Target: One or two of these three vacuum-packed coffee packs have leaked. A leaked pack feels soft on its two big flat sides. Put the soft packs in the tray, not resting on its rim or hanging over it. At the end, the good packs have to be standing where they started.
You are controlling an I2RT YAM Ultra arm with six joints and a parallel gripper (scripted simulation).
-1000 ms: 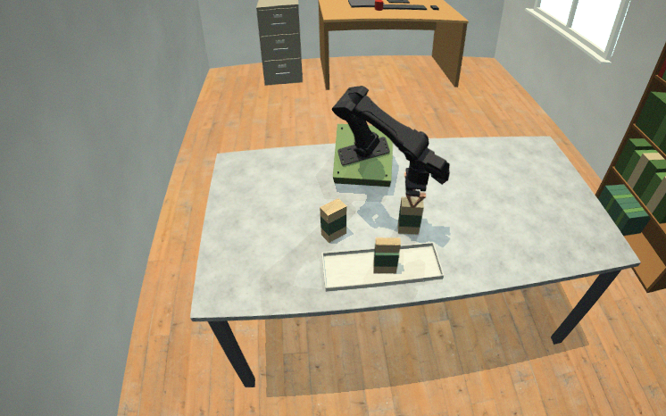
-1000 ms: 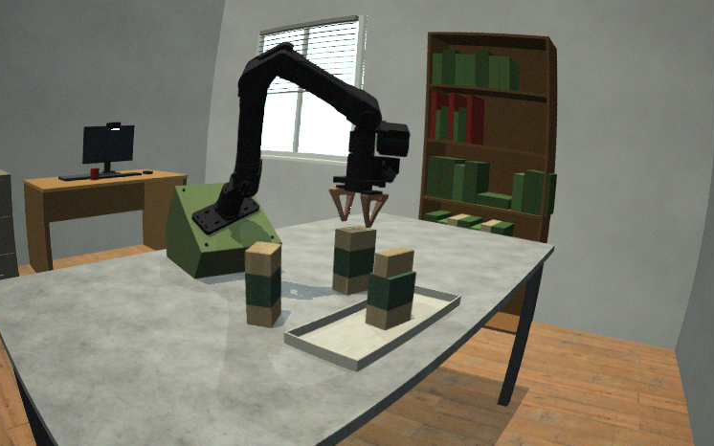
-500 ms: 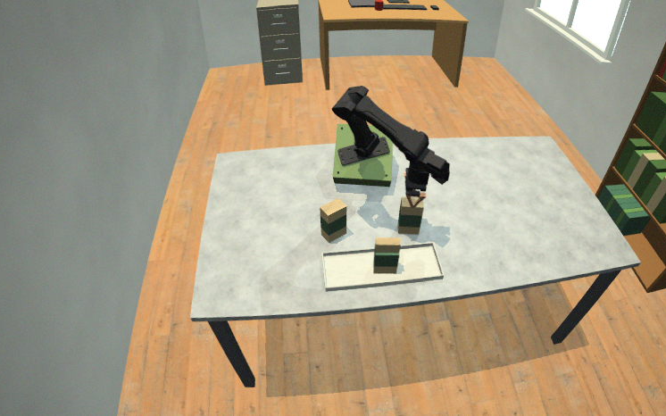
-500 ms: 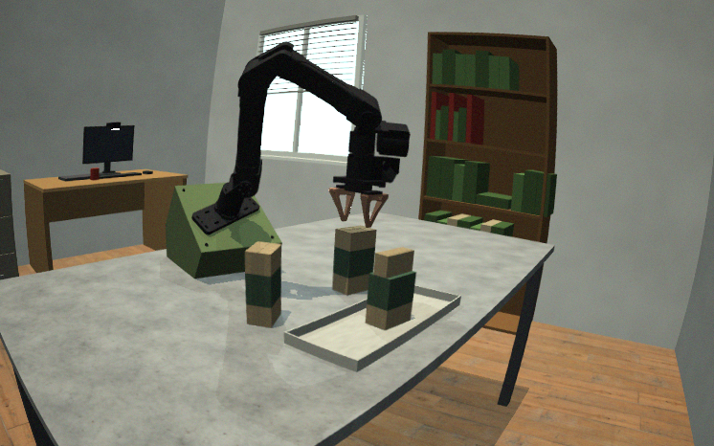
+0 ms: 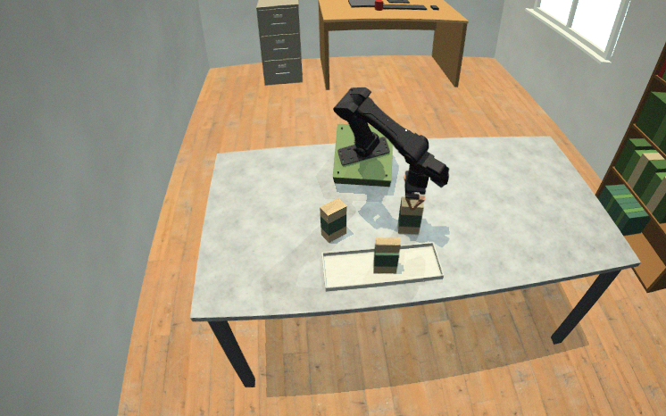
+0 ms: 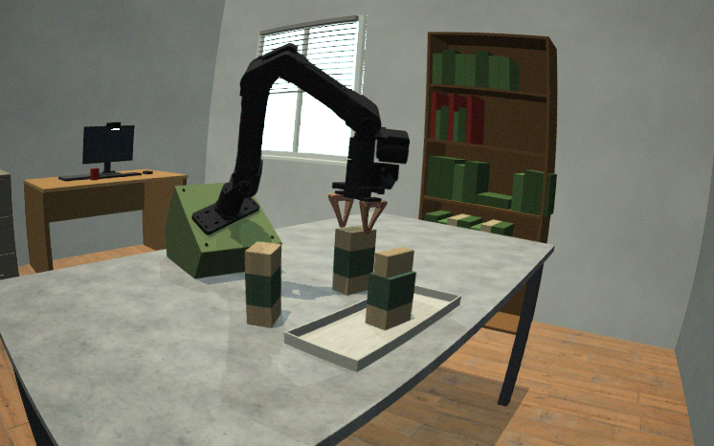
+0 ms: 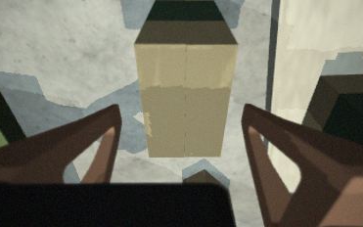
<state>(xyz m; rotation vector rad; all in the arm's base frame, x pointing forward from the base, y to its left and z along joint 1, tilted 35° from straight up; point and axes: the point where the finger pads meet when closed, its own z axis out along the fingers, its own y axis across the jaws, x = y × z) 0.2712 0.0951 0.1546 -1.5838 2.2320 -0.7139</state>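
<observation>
The right coffee pack (image 5: 410, 220) (image 6: 353, 262) (image 7: 185, 68) stands upright on the table, tan with a dark green band. My gripper (image 5: 414, 206) (image 6: 355, 228) (image 7: 181, 113) is open and points down at its top. The fingertips are on either side of the pack, about level with its top, with gaps in the wrist view. The left pack (image 5: 333, 224) (image 6: 262, 288) (image 7: 204, 177) stands upright, turned at an angle. The third pack (image 5: 386, 260) (image 6: 390, 292) (image 7: 356, 105) stands inside the white tray (image 5: 348, 272) (image 6: 338, 342) (image 7: 322, 29), clear of its rim.
The arm's green base block (image 5: 362, 172) (image 6: 199, 252) stands at the back of the table (image 5: 506, 206) (image 6: 126, 343). The tray lies near the front edge, and its rim passes just in front of the right pack. A bookshelf (image 6: 484, 183) stands beyond the table.
</observation>
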